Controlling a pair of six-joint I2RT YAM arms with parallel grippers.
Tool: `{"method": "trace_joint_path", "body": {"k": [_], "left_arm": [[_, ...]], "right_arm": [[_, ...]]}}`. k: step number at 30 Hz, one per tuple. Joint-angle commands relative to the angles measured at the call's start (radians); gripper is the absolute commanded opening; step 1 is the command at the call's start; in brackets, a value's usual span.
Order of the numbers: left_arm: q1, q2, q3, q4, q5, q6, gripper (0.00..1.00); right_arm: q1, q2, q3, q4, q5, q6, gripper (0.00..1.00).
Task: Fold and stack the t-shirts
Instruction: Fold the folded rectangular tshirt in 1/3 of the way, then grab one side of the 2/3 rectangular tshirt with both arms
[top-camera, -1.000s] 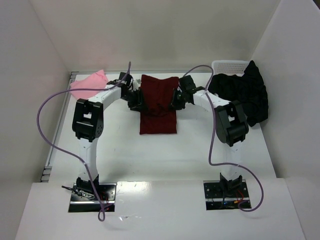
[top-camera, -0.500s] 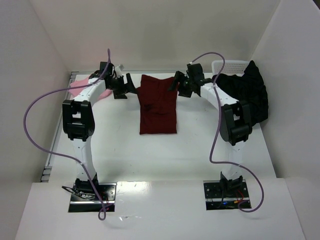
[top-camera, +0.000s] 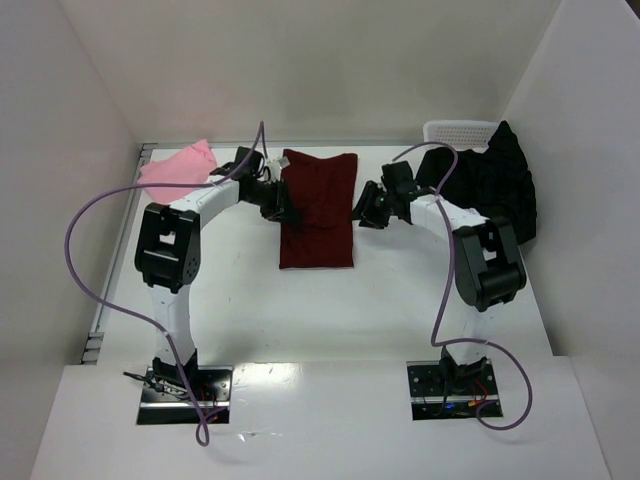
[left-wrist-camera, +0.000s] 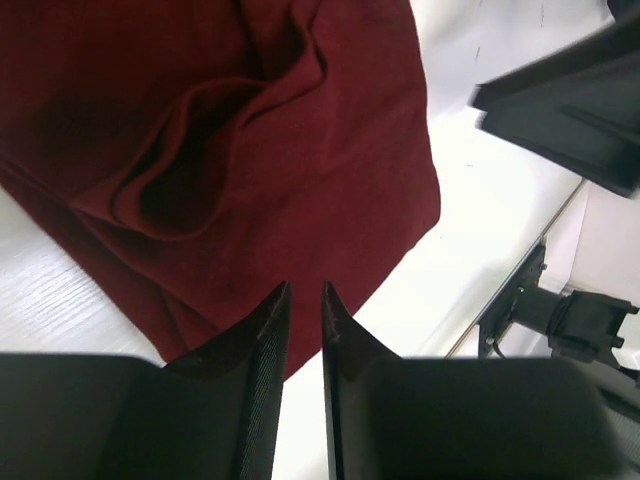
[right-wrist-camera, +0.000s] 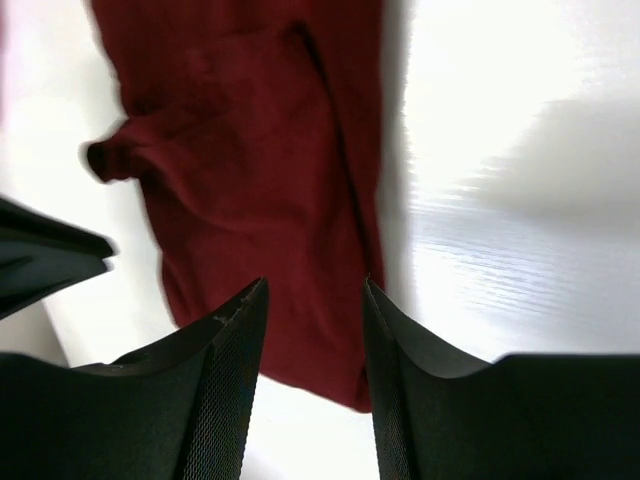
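Maroon cloth sits at the centre: the dark red t-shirt (top-camera: 318, 228) lies folded into a long narrow strip on the far half of the white table (top-camera: 330, 310), with a deep crease bunched in its upper part. The left gripper (left-wrist-camera: 300, 292) is low over the shirt's left edge, its jaws drawn almost together with only a thin slit between them. They pinch no cloth. The right gripper (right-wrist-camera: 312, 288) hangs over the shirt's right edge with its jaws clearly apart and red fabric showing in the gap, nothing grasped. A light pink t-shirt (top-camera: 180, 170) lies crumpled in the far left corner. A black t-shirt (top-camera: 492, 190) is heaped at the far right, spilling over a white mesh basket (top-camera: 458, 130).
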Motion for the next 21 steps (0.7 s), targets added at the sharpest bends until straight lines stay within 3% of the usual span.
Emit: {"method": "trace_joint_path", "body": {"k": [1,5,14,18,21], "left_arm": [[0.019,-0.008,-0.001,0.058,0.007,-0.014,0.25],[0.028,0.051,-0.001,0.070,-0.069,-0.014,0.24],[0.060,0.231,0.237,0.041,-0.171,-0.020,0.24],[0.083,0.265,0.318,0.050,-0.171,-0.040,0.29],[0.105,0.275,0.382,0.050,-0.141,-0.040,0.41]], "right_arm": [[0.017,-0.105,-0.008,0.093,0.020,0.031,0.48],[0.017,-0.144,-0.028,0.093,0.048,0.042,0.51],[0.017,-0.194,-0.063,0.082,0.076,0.065,0.51],[0.017,-0.234,-0.091,0.093,0.088,0.088,0.51],[0.017,-0.245,-0.113,0.093,0.088,0.088,0.52]]}}
